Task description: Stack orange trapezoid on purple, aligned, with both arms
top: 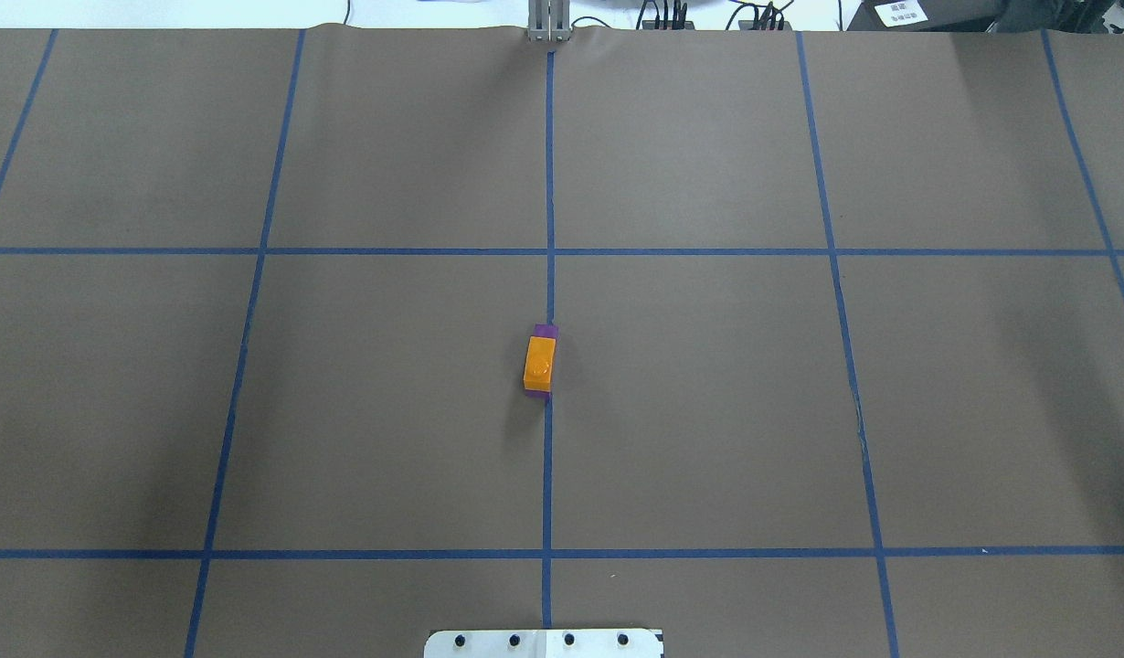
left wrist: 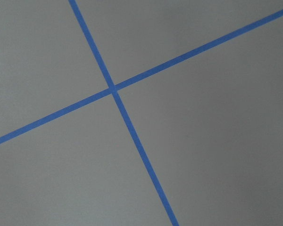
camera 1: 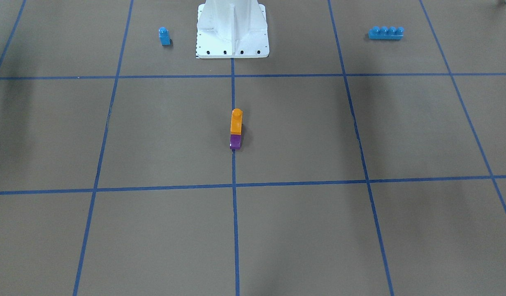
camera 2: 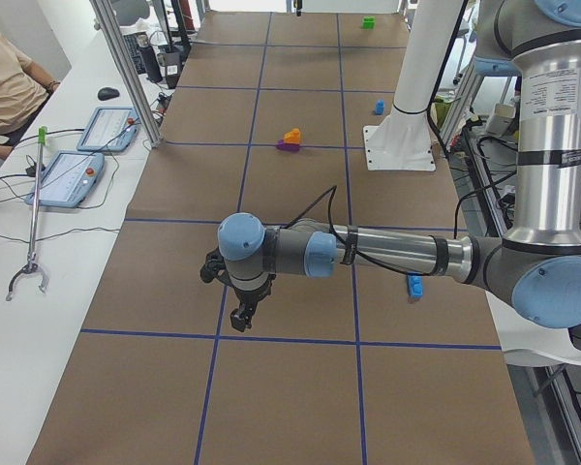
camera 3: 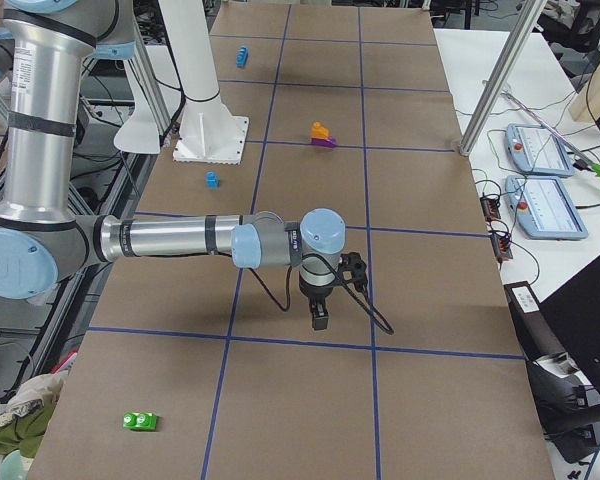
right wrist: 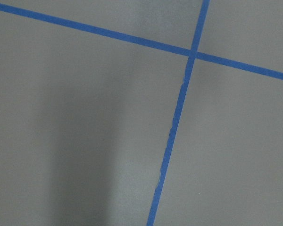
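Orange trapezoid point(camera 1: 236, 122) sits stud-up on the purple point(camera 1: 235, 142) block, at the middle of the mat point(top: 388, 411) on the centre tape line point(top: 548, 183). From overhead I see thin purple edges at both ends of the orange block. Left gripper point(camera 2: 240, 315) and right gripper point(camera 3: 320, 315) hang toward opposite table ends, well apart from the stack; I cannot tell whether either claw is released or clenched. Small blue block point(camera 1: 164, 36) and long blue brick point(camera 1: 386, 33) lie near the base point(camera 1: 232, 41), well apart from the stack.

Blue-gridded brown table point(camera 1: 154, 131), orange trapezoid point(camera 1: 236, 122), purple block point(camera 1: 235, 142)
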`<state>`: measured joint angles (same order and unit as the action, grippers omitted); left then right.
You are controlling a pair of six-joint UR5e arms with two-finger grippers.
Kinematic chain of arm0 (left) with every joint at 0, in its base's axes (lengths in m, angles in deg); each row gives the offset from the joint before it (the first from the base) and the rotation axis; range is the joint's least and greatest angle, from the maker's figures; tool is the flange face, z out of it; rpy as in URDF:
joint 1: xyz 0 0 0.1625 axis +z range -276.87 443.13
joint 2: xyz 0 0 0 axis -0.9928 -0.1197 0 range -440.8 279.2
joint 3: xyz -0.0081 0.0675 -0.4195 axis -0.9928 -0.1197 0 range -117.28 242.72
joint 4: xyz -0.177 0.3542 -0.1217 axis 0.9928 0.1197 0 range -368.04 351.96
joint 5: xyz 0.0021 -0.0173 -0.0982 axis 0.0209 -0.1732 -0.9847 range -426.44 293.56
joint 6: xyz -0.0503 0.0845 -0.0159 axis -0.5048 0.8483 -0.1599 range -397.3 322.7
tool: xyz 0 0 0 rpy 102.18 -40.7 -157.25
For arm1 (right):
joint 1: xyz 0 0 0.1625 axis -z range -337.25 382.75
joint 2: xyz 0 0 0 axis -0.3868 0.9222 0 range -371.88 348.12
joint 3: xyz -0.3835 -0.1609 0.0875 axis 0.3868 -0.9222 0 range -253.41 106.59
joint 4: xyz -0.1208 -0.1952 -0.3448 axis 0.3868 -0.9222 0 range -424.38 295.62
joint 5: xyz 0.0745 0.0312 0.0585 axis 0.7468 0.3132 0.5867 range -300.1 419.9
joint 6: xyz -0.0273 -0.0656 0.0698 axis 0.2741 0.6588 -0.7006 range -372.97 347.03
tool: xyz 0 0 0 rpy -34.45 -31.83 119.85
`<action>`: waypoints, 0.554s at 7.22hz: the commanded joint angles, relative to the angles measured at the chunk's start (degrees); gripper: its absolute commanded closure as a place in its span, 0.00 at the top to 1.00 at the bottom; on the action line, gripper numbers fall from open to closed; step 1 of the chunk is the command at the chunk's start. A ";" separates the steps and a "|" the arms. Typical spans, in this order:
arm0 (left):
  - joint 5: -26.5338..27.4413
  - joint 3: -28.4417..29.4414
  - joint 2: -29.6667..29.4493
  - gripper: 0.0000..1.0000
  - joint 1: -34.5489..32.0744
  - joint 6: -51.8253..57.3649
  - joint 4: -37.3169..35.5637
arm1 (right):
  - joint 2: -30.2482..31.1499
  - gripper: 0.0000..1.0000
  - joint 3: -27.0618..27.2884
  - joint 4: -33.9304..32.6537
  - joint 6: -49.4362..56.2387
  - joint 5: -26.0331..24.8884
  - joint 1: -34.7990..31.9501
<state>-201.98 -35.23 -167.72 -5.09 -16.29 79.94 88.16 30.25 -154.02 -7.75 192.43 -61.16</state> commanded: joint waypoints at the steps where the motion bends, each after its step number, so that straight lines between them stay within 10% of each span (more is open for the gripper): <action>1: -0.25 -0.48 -0.78 1.00 -0.11 -4.88 -0.08 | 0.86 1.00 0.22 0.08 0.14 1.24 -0.20; 4: -0.26 -2.51 -0.88 1.00 -0.11 -5.98 0.44 | 1.47 1.00 0.66 0.17 0.14 2.12 -0.20</action>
<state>-202.22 -37.05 -168.47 -5.20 -22.03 80.21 89.22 30.51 -153.87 -7.60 194.41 -61.32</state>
